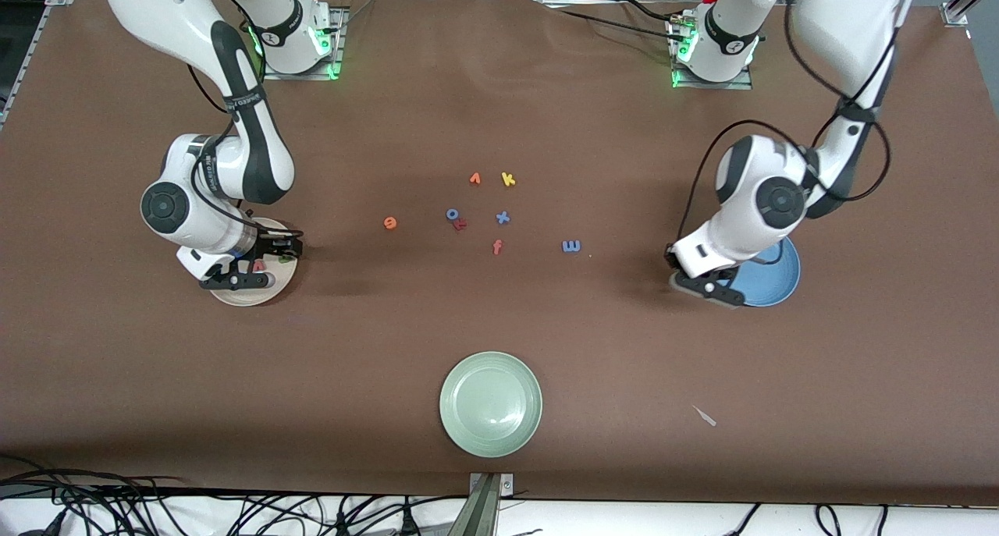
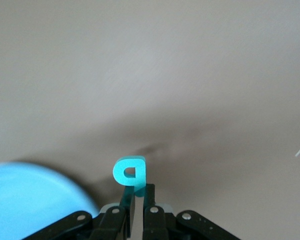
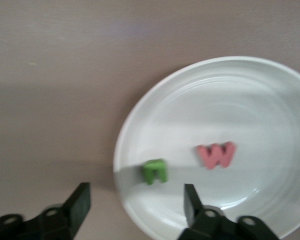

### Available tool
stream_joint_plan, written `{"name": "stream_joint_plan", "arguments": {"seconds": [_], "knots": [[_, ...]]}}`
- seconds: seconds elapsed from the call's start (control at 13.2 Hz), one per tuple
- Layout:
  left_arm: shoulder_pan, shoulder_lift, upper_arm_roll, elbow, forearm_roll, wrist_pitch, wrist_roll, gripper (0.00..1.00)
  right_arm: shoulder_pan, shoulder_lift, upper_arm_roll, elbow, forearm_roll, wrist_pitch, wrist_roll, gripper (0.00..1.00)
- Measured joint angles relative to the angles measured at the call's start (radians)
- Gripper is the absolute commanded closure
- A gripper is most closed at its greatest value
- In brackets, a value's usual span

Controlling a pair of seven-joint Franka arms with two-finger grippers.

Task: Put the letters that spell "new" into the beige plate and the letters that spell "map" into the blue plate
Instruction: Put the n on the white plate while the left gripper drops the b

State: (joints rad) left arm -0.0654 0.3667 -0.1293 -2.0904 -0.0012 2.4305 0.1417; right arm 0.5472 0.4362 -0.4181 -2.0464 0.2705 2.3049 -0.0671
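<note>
**Left gripper carries the "p", blue plate just alongside**

The left gripper [image 2: 136,200] is clamped on the teal "p" [image 2: 130,171], pinching the letter by its lower edge so that it stands up out of the fingertips. The blue plate [image 1: 780,282] lies just beside this gripper, on its outer side; in the left wrist view its rim [image 2: 35,200] shows off to one side, and what lies under the letter is bare table. As I judge it, the coming move is a short sideways carry toward the plate before letting go. The left arm is bent low, forearm sloping down to the table edge of the plate.

The right gripper [image 3: 135,200] hangs over the beige plate [image 3: 270,90] with its jaws standing wide apart and nothing between them. Below it, inside the plate, lie the green "n" [image 3: 155,171] and the salmon "w" [image 3: 217,155], apart from each other. The right arm is folded tight over that plate.

Out on the table between the arms, the orange "e" [image 1: 389,222] is nearer the right gripper and the light-blue "m" [image 1: 571,246] nearer the left.
</note>
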Motion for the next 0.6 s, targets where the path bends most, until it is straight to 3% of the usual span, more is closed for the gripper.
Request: {"name": "stream_joint_plan", "arguments": {"seconds": [0.3, 0.38, 0.45, 0.53, 0.6], "knots": [[0.136, -0.081, 0.012, -0.118, 0.000, -0.001, 0.182, 0.96, 0.092, -0.019, 0.016, 0.006, 0.000, -0.011, 0.159, 0.00], [0.160, -0.085, 0.026, -0.124, 0.000, -0.001, 0.227, 0.87, 0.115, -0.019, 0.018, 0.006, 0.000, -0.010, 0.201, 0.00], [0.174, -0.085, 0.043, -0.126, 0.000, -0.001, 0.274, 0.63, 0.137, -0.019, 0.019, 0.006, 0.000, -0.009, 0.242, 0.00], [0.181, -0.085, 0.057, -0.126, 0.000, -0.001, 0.310, 0.31, 0.158, -0.019, 0.021, 0.006, 0.000, -0.009, 0.279, 0.00], [0.184, -0.085, 0.062, -0.126, 0.000, -0.001, 0.327, 0.31, 0.177, -0.019, 0.022, 0.005, 0.000, -0.009, 0.309, 0.00]]}}
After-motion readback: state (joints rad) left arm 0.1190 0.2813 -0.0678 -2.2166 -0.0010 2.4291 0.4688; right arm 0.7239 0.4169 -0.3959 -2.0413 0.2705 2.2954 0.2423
